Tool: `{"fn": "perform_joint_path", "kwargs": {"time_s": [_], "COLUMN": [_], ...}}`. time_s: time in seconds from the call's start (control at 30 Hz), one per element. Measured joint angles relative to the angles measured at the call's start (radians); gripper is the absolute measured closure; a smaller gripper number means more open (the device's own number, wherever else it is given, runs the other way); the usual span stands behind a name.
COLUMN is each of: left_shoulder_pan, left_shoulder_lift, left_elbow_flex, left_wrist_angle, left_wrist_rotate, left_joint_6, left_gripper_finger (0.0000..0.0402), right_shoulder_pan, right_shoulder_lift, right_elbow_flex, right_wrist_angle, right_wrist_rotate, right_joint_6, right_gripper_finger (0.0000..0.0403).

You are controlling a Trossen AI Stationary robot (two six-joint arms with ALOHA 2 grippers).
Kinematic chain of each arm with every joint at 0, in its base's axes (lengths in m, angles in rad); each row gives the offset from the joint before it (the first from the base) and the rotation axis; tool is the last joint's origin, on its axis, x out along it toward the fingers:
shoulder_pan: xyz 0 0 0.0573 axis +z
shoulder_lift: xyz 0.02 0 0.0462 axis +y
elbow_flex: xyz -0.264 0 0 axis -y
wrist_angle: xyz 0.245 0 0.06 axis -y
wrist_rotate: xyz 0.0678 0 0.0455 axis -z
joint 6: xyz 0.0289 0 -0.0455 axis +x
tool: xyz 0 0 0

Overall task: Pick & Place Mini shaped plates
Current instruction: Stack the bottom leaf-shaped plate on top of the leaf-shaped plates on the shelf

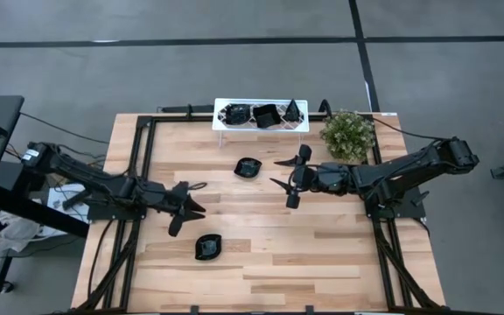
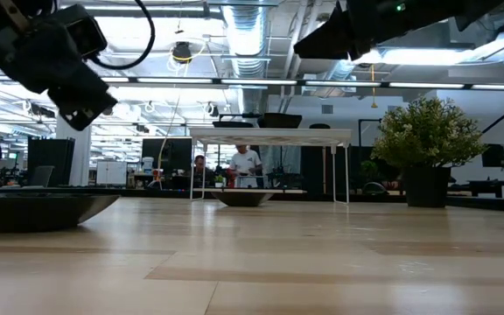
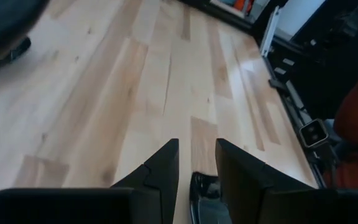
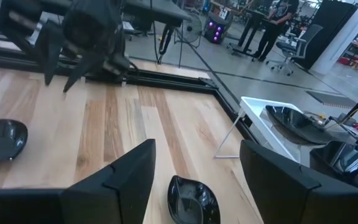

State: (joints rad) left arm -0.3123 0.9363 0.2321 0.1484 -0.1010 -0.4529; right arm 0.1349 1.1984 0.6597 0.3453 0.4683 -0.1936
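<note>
Nearest you, toward the front edge of the tabletop (image 1: 261,262), a mini shaped plate (image 1: 206,247) lies alone on the bare wood. The left tool (image 1: 187,208) hangs just behind it and a little toward the left arm's side, its fingers slightly apart and holding nothing. That plate looks to be the left arm's nearer target.

Farther in, the second loose plate (image 1: 248,167) rests near the middle of the tabletop. The right tool (image 1: 289,179) hovers just beside it, on the right arm's side, fingers wide apart and empty. From the right wrist view this plate (image 4: 193,200) lies between the two dark fingers (image 4: 114,180), slightly ahead of them (so you would mostly need to reach forward and descend, by my reading). Its outline looks roughly leaf-like; you cannot tell the long axis surely from here.

Beyond that, at the back edge, the white tray (image 1: 261,115) stands raised on thin legs and already carries three black plates in a row. The small green plant (image 1: 348,134) sits just beside the tray's right end, near the right arm's path.

The surface is pale planked wood, smooth, bounded by a dark frame. Behind the tabletop the low view shows an open workshop with several people (image 2: 245,166) at a distance.
</note>
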Motion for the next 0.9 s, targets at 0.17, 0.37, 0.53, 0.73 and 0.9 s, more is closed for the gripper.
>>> {"fn": "perform_joint_path", "kwargs": {"time_s": [0.17,0.37,0.53,0.73,0.9], "left_shoulder_pan": [-0.062,-0.113,-0.14,-0.177,-0.213], "left_shoulder_lift": [0.088,0.173,0.232,0.342,0.4], "left_elbow_flex": [0.0,0.0,0.001,0.001,0.001], "left_wrist_angle": [0.053,0.162,0.207,0.204,0.204], "left_wrist_rotate": [-0.039,-0.052,-0.066,-0.028,-0.018], "left_joint_6": [-0.061,-0.092,-0.135,-0.204,-0.237], "left_gripper_finger": [0.0295,0.0295,0.0295,0.0288,0.0264], "right_shoulder_pan": [0.0,0.0,0.0,0.0,0.004], "right_shoulder_lift": [0.0,0.0,0.0,0.0,0.0], "right_elbow_flex": [0.018,0.021,0.021,0.021,0.021], "right_wrist_angle": [0.001,0.0,0.0,-0.002,-0.01], "right_wrist_rotate": [0.0,-0.04,-0.107,-0.109,-0.109], "right_joint_6": [0.0,0.0,0.001,0.043,0.071], "right_gripper_finger": [0.0173,0.0173,0.0173,0.0173,0.0173]}}
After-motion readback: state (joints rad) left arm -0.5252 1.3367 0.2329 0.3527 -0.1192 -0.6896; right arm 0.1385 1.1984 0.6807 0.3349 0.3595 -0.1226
